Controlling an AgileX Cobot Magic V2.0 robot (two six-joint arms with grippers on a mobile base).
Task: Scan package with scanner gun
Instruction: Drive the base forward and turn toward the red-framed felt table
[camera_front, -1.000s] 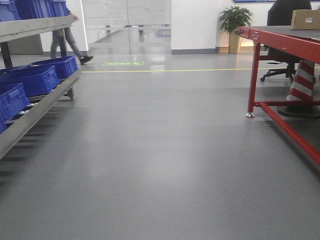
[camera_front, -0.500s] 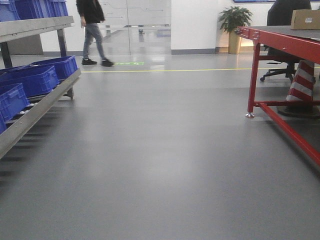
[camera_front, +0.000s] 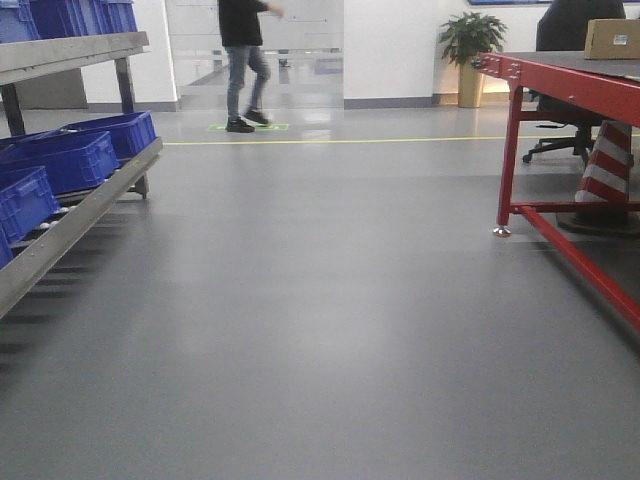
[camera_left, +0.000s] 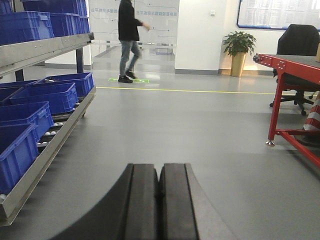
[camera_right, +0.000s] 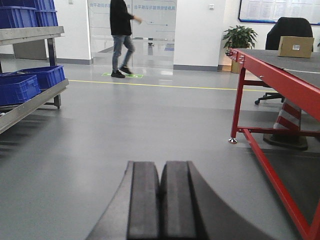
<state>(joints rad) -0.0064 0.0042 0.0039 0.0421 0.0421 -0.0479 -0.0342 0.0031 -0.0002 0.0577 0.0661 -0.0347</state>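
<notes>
On far end of red table (camera_right: 270, 75): box (camera_right: 296, 46), small white label facing us, print too small to read; glass-door lettering likewise. L gripper (camera_left: 159, 172) & R gripper (camera_right: 160, 170): pads pressed together, nothing held. Walker (camera_front: 243, 60) has moved right since 0.5 s ago, now at green floor mark (camera_front: 250, 127).

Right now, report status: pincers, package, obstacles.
Left pincer shut, empty; right pincer shut, empty. Package on red table, far end. Scanner gun not in view. Person mid-stride far ahead.
</notes>
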